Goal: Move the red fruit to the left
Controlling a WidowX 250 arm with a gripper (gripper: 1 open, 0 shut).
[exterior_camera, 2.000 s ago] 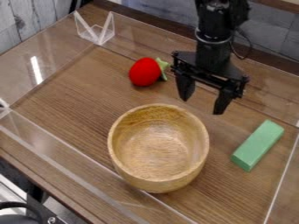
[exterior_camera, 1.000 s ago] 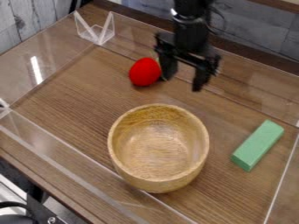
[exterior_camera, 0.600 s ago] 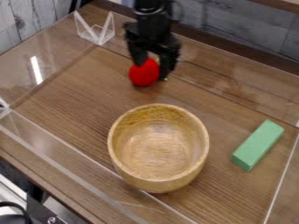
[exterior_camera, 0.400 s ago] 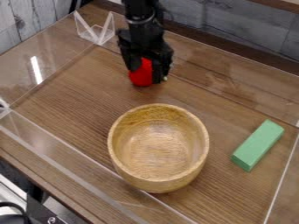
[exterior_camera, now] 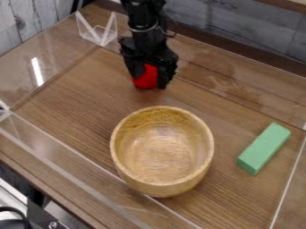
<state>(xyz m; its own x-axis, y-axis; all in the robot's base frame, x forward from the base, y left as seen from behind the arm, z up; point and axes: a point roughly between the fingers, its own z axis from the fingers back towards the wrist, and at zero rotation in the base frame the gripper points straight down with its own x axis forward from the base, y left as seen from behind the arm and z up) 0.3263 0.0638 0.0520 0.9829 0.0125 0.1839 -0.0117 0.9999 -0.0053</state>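
Gripper [exterior_camera: 148, 72] has been brought left and down over the fruit [exterior_camera: 146, 77]; jaws open, straddling it. Centred closing is advised before shifting.

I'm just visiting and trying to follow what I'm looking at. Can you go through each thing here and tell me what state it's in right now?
End effector: pointing down, jaws open on either side of the red fruit.
Red fruit: on the table between the open jaws, not lifted.
Wooden bowl: upright, empty.
Green block: lying flat on the table, untouched.
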